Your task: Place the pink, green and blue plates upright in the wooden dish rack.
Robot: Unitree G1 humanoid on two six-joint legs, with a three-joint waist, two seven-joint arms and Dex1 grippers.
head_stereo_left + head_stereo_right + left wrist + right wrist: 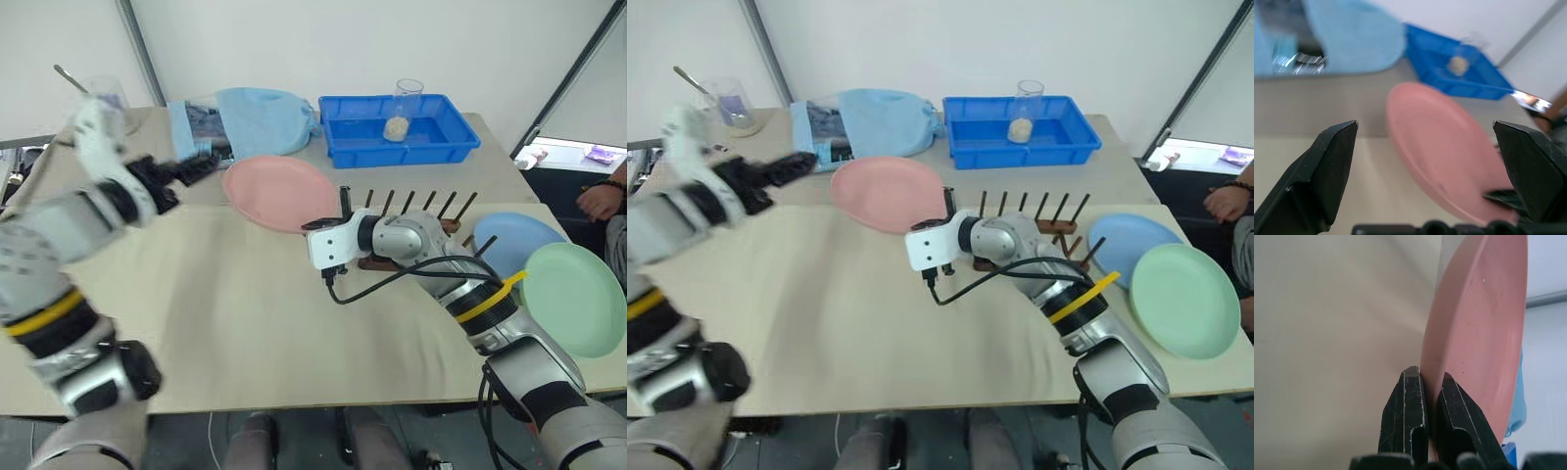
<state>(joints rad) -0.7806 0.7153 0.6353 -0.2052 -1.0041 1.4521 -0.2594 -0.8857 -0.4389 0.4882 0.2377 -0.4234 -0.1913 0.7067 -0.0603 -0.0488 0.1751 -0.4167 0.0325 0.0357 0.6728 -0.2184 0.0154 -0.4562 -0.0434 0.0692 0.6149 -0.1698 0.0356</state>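
My beige table [216,323] carries the wooden dish rack [421,220], blue plate [509,240], green plate [578,294], blue tray [397,132], a light-blue cloth [260,117] and a glass [730,106].

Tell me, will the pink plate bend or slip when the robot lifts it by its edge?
Probably not bend: the pink plate keeps its round shape though the right gripper pinches only its rim. It looks thin and plastic, so likely light. It might slip or swing, since its matte surface is smooth and the fingers hold just a narrow strip.
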